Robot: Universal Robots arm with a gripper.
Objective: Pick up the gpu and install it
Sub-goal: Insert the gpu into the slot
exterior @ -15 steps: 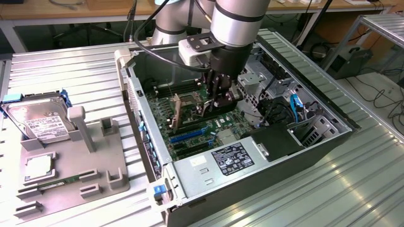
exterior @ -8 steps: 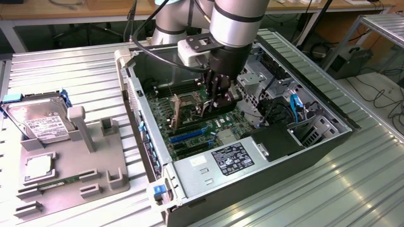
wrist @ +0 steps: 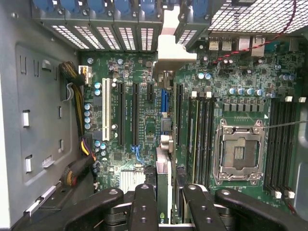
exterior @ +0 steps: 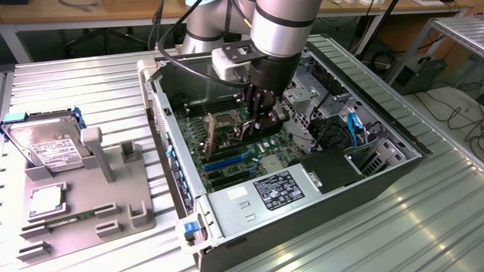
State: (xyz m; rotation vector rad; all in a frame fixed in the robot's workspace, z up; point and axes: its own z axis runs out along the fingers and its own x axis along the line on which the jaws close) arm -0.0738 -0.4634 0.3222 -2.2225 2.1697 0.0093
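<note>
- Gripper: carried by the silver arm, reaching down into the open computer case; its jaws stand narrow, closed on the top edge of the gpu.
- Gpu: held upright on edge inside the case, above the motherboard; in the wrist view it appears edge-on as a thin card between the two black fingers, its silver end bracket pointing toward the rear slot openings of the case.
- Seating: the card's lower edge seems to lie along a black expansion slot, beside the blue slot; whether it is fully pressed in cannot be told.
- Processor socket: open and bare, to one side of the card, flanked by memory slots.
- Power supply: grey box with a black label, at the near end of the case.
- Grey parts tray: on the table at the exterior view's left, well apart from the case; it holds a hard drive standing tilted and a green memory stick lying flat.
</note>
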